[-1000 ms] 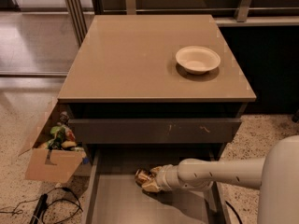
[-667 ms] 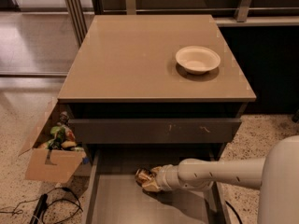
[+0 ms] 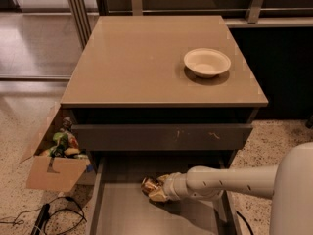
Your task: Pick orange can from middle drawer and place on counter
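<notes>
The orange can (image 3: pixel 147 184) shows as a shiny orange-gold and brown shape in the open middle drawer (image 3: pixel 128 214), near its back centre. My gripper (image 3: pixel 157 190) reaches into the drawer from the right on a white arm (image 3: pixel 220 182). Its fingers are closed around the can, low over the grey drawer floor. The right part of the can is hidden by the fingers. The tan counter (image 3: pixel 142 58) lies above, on top of the dark cabinet.
A white bowl (image 3: pixel 207 61) sits on the counter's right side. A shut drawer front (image 3: pixel 161 137) with small scratch marks overhangs the back of the open drawer. A cardboard box (image 3: pixel 56 160) of items and black cables (image 3: pixel 44 217) lie on the floor at the left.
</notes>
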`<act>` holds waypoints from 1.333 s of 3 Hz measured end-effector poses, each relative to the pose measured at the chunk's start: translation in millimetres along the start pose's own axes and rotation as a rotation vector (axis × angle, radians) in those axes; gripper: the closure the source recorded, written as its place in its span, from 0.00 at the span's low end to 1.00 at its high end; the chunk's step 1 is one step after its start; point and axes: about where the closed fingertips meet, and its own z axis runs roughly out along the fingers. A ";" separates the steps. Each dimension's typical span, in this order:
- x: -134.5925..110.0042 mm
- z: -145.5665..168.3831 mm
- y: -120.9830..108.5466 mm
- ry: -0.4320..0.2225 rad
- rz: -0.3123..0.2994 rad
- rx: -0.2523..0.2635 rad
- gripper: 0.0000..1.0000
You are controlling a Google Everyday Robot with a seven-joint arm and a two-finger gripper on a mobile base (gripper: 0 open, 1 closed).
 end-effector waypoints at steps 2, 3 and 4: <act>-34.1 -32.3 -2.4 -0.051 -0.029 -0.009 1.00; -58.5 -74.8 -2.5 -0.103 -0.059 -0.001 1.00; -69.7 -120.7 2.9 -0.146 -0.086 0.016 1.00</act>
